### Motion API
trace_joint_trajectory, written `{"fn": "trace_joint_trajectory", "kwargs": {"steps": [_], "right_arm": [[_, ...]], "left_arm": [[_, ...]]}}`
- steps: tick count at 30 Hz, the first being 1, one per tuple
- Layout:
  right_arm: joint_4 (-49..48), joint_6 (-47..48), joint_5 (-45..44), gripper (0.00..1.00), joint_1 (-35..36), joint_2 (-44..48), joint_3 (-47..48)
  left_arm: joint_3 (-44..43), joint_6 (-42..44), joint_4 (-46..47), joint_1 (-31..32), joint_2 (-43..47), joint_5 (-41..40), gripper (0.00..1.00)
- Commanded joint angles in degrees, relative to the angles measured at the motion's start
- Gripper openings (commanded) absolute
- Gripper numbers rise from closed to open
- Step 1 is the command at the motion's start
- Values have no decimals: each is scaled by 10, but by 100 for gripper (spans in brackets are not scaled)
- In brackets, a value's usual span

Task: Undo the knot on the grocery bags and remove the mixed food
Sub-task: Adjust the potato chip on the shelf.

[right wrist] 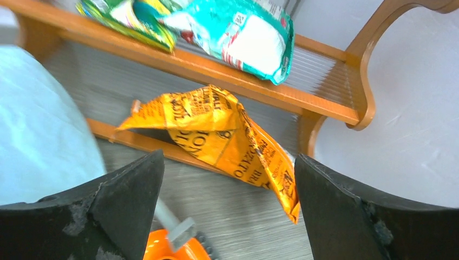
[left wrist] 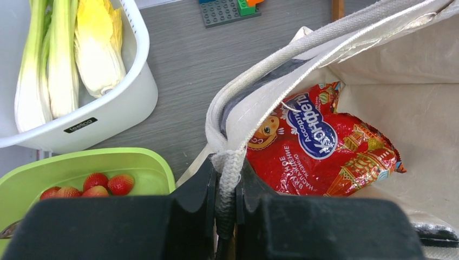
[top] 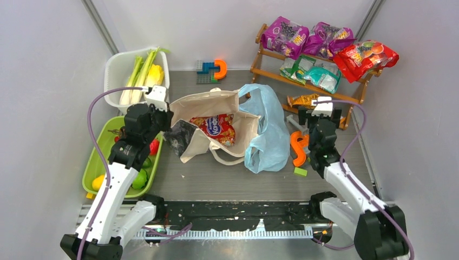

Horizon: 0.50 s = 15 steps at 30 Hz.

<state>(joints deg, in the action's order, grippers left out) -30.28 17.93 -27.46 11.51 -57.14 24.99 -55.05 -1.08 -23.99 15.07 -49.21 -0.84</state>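
Quick tally for you: two bags, one tote (top: 208, 105) and one blue bag (top: 270, 135). The rack (top: 260, 54) at 2 o'clock has two purple packets (top: 285, 35), two teal packets (top: 325, 77) and one orange packet (top: 303, 100). Red packets (top: 365, 57): two, one on the rack, one in the tote. The tub (top: 110, 69) at 10 o'clock has two stalks (left wrist: 62, 54) and one yellow veg (left wrist: 97, 49). The tray (left wrist: 151, 173) at 8 o'clock has at least four strawberries (left wrist: 121, 183).

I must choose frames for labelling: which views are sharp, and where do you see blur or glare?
Top external: evenly lit, sharp, soft shadows only. Left wrist: sharp on the canvas tote and red packet, with mild glare on its wrapper. Right wrist: soft overall; the orange packet is slightly smeared, the light-blue bag a featureless blur.
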Motion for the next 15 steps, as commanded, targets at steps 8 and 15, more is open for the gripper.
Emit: {"fn": "trace_joint_trajectory", "kwargs": {"steps": [8,15], "right_arm": [[232,-392,25,76,-69,59,79],[137,-443,-51,71,-88,-43,57]], "left_arm": [[-5,-1,54,8,14,14,0],[-5,1,53,9,14,14,0]]}}
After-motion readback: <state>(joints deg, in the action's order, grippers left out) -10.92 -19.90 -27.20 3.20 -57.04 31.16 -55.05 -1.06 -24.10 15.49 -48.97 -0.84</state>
